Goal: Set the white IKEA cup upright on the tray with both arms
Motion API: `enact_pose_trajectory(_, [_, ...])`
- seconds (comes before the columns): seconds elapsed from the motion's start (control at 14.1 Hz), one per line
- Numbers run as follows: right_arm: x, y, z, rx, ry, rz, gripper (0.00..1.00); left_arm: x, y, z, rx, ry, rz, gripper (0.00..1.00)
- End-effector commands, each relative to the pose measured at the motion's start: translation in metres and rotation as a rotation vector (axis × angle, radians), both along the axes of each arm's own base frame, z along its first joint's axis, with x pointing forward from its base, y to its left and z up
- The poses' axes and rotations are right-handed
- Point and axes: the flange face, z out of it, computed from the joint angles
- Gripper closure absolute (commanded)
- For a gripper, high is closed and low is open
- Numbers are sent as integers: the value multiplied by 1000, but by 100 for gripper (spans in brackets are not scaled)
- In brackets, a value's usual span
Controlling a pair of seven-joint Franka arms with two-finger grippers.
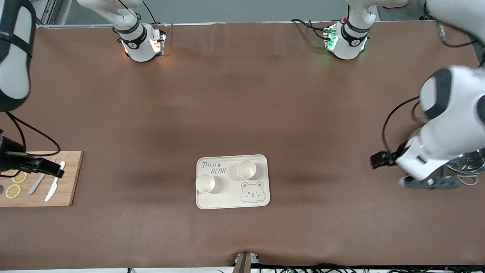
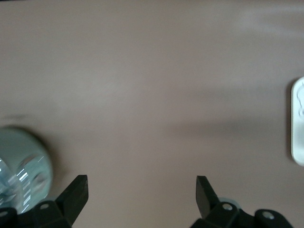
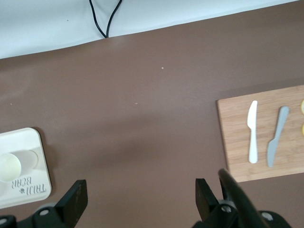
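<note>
The cream tray (image 1: 227, 198) printed with lettering and a bear face lies mid-table, near the front camera's edge. Two white cups stand upright on it, one (image 1: 246, 169) beside the lettering and one (image 1: 205, 183) at the rim toward the right arm's end. My left gripper (image 1: 379, 159) is open and empty over bare table toward the left arm's end; its wrist view (image 2: 141, 187) shows the tray's edge (image 2: 298, 123) and a pot with a glass lid. My right gripper (image 1: 53, 170) is open and empty over the wooden board's edge; its wrist view (image 3: 140, 190) shows the tray (image 3: 23, 137) and a cup (image 3: 8, 167).
A wooden cutting board (image 1: 64, 189) at the right arm's end holds lemon slices (image 1: 13, 190), a white knife (image 1: 54, 182) and a grey knife (image 1: 38, 182). A pot with a glass lid sits at the left arm's end.
</note>
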Motion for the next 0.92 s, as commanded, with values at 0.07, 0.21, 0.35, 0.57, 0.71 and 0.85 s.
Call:
enact_pose_trajectory(0.07, [-42, -19, 26, 22, -1, 19, 0, -48, 52, 67, -92, 36, -21, 0])
enact_pose_trajectory(0.21, [-58, -20, 33, 13, 1, 19, 0, -77, 68, 92, -132, 71, -12, 0])
enact_pose_trajectory(0.35, [-67, -23, 40, 8, -3, 49, 0, -107, 63, 103, -122, 72, -12, 0])
enact_pose_trajectory(0.57, [-82, -31, 41, 10, 0, 41, 0, -116, 66, 107, -117, 67, -6, 0])
enact_pose_trajectory(0.71, [-93, -31, 45, 2, -5, 39, 0, -112, 58, 102, -108, 65, -21, 0])
enact_pose_trajectory(0.85, [-102, -31, 46, 2, -9, 38, 0, -110, 60, 100, -101, 65, -17, 0])
